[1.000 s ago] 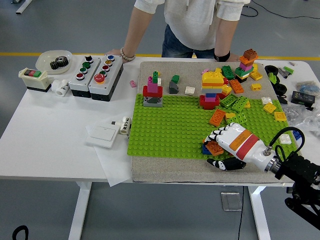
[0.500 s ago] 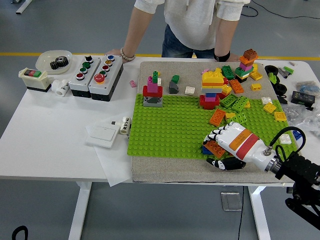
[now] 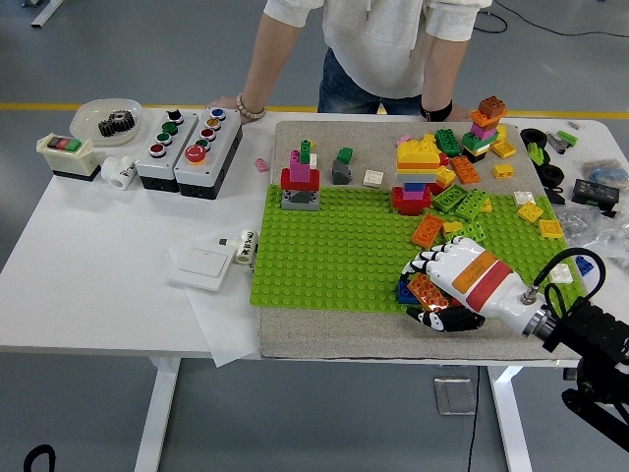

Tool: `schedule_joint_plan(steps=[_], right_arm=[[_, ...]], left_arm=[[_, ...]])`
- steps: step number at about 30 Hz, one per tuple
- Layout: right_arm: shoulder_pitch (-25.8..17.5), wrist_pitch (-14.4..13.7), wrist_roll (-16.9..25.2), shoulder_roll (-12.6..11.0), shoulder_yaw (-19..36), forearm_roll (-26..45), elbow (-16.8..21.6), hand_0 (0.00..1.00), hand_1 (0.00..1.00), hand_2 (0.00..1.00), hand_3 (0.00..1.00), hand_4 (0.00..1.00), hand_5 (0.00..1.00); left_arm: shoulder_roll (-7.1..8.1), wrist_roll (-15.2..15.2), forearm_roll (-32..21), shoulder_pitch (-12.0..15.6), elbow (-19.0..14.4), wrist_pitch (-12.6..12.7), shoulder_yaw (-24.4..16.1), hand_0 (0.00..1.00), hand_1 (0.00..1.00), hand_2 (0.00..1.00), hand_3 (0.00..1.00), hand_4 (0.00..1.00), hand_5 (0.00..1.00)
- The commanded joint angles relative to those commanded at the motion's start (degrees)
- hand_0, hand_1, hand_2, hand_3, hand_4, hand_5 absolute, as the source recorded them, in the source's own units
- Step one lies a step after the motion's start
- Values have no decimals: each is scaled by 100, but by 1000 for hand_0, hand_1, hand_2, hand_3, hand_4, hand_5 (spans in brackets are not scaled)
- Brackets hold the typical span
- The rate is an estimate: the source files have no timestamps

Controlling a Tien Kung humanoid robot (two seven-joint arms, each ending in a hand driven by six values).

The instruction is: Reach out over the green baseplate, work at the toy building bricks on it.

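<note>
Since the earlier frames, the right robot hand (image 3: 440, 286) has rotated slightly, its thumb tucking in under the palm, and the orange brick (image 3: 425, 288) has turned and shows more between its fingers (image 3: 426, 265) and thumb. That hand is curled around the orange brick near the middle of the green baseplate's near edge, with a blue brick (image 3: 403, 292) just beside it at the fingertips. The baseplate's near edge lies right under the hand, on a grey mat (image 3: 324, 329) that runs almost to the worktop (image 3: 98, 256) edge. Left of the hand, the near half of the baseplate is bare studs, giving open room toward the small red and pink tower (image 3: 300, 182). Behind the hand, loose orange and green bricks crowd close, and a yellow stack (image 3: 417, 167) stands at the far edge. A person (image 3: 378, 49) stands at the far side, hands resting on the worktop edge.
</note>
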Motion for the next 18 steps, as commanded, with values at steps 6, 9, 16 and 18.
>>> schedule_joint_plan(steps=[6, 9, 16, 18], right_arm=[[-76, -62, -87, -41, 133, -19, 47, 288, 455, 574, 609, 744, 420], [-170, -58, -111, -119, 222, 40, 185, 281, 446, 569, 600, 740, 420], [-397, 89, -606, -221, 258, 552, 451, 300, 473, 600, 644, 871, 464], [-500, 208, -906, -262, 297, 739, 664, 300, 473, 600, 644, 871, 464]], left_arm=[[1, 6, 25, 9, 0, -10, -13, 631, 645, 700, 612, 667, 662], [0, 8, 40, 17, 1, -10, -21, 631, 646, 701, 611, 666, 662], [0, 5, 80, 19, -1, -20, -35, 632, 648, 701, 611, 666, 662], [1, 5, 93, 20, 0, -16, -43, 632, 648, 701, 611, 666, 662]])
